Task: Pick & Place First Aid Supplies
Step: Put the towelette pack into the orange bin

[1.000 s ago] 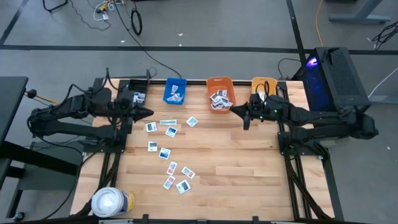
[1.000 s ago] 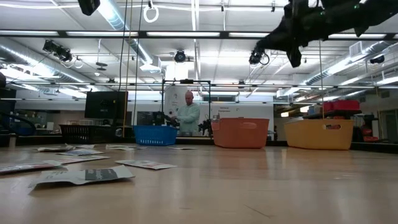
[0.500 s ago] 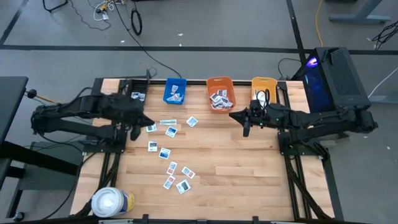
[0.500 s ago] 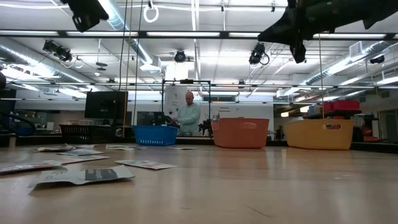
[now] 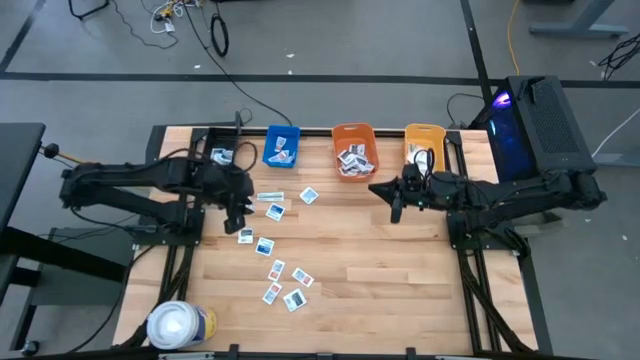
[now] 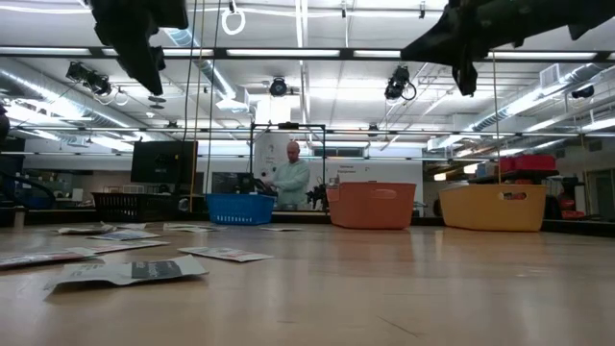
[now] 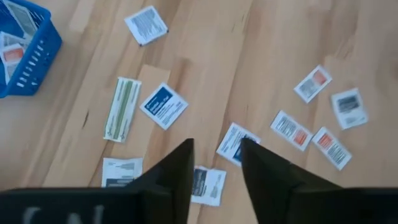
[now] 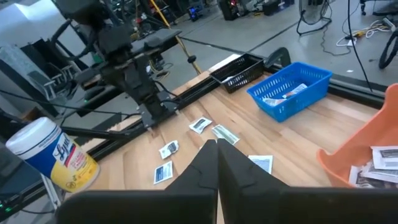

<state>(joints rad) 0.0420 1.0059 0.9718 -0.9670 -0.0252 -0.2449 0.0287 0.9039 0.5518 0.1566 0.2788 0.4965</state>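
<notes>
Over the tabletop [image 5: 400, 270] my left tool [image 5: 237, 212] has moved above the packets [image 5: 262, 244], fingers now spread; my right tool [image 5: 396, 207] stays pressed together.

Small flat white packets printed blue or red [image 5: 272, 245] and one pale greenish strip [image 7: 122, 108] lie scattered flat beneath the left tool [image 5: 236, 208].

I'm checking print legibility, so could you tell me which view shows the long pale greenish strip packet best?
The left wrist view: the long pale greenish strip packet lies unobstructed on the wooden table. The high view and right wrist view show it tiny; the low view doesn't show it distinctly.
</notes>
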